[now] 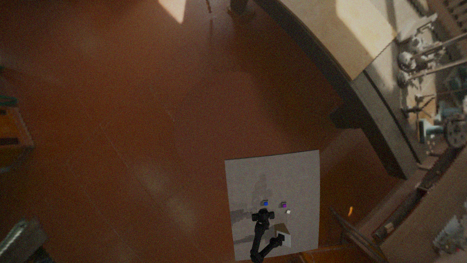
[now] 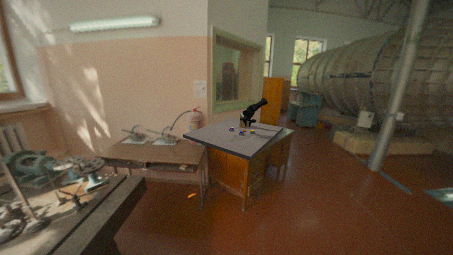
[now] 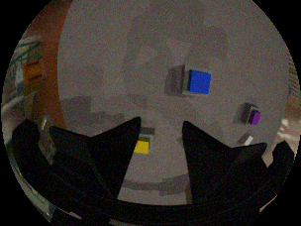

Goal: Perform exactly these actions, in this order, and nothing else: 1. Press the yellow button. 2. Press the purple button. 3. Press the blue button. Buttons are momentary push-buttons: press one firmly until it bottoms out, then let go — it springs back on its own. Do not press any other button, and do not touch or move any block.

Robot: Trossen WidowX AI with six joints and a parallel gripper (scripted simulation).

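My gripper point(image 3: 161, 123) point(image 1: 262, 215) point(image 2: 247, 122) is open and empty, hovering above the grey table top point(image 1: 294, 170) point(image 2: 221, 142) point(image 3: 106, 42). In the wrist view the yellow button point(image 3: 142, 147) shows just inside my left finger. The blue button point(image 3: 200, 81) point(image 1: 265, 202) point(image 2: 241, 133) lies ahead of the fingertips. The purple button point(image 3: 253, 117) point(image 1: 284, 205) point(image 2: 231, 128) sits further right. In the top view my gripper hides the yellow button; it shows in the exterior view point(image 2: 252, 131).
A small white block point(image 1: 288, 212) point(image 3: 246, 140) lies just below the purple button. A small orange thing point(image 2: 244, 130) sits among the buttons. A tan and white box point(image 1: 283, 232) stands beside my arm's base. The table edges drop to a red floor.
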